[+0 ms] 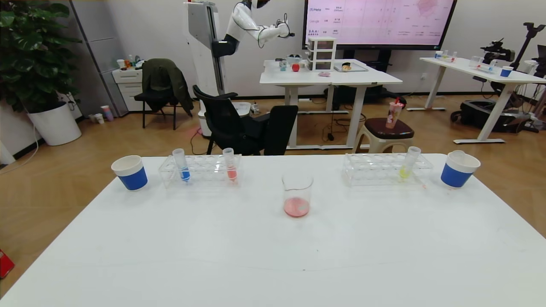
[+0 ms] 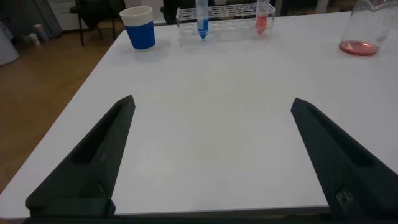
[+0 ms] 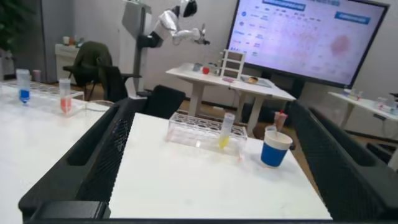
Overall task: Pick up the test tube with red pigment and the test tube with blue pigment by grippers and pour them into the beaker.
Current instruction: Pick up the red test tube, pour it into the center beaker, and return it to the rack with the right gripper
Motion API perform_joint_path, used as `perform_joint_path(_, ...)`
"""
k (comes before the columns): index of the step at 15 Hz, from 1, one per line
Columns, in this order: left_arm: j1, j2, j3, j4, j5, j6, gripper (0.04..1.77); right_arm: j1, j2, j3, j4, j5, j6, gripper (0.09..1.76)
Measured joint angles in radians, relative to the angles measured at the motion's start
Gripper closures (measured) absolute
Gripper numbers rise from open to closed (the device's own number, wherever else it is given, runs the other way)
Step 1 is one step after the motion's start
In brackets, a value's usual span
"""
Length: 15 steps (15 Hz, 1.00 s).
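On the white table (image 1: 273,256) in the head view, the test tube with blue pigment (image 1: 181,165) and the test tube with red pigment (image 1: 230,164) are seen upright in the left rack (image 1: 200,170), behind the beaker (image 1: 297,195), which holds red liquid. From the left wrist, the left gripper (image 2: 211,162) is shown spread open above bare tabletop. From the right wrist, the right gripper (image 3: 205,162) is likewise shown open, facing a yellow-liquid tube (image 3: 226,132).

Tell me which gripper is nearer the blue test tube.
Left. The left gripper faces the rack holding the blue test tube; the right gripper faces the yellow tube's rack.
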Motion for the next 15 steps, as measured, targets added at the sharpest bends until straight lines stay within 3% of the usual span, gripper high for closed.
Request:
perform_joint_path(2,0.000,0.000,0.000,0.000,0.000,0.001,0.06,0.005,-0.035,0.090,0.036,-0.070,-0.033,0.11)
perform_joint_path(6,0.000,0.000,0.000,0.000,0.000,-0.001,0.06,0.008,-0.057,0.125,0.317,-0.130,-0.031,0.11)
perform_joint_path(15,0.000,0.000,0.000,0.000,0.000,0.000,0.06,0.010,-0.059,0.129,0.319,-0.153,0.049,0.11)
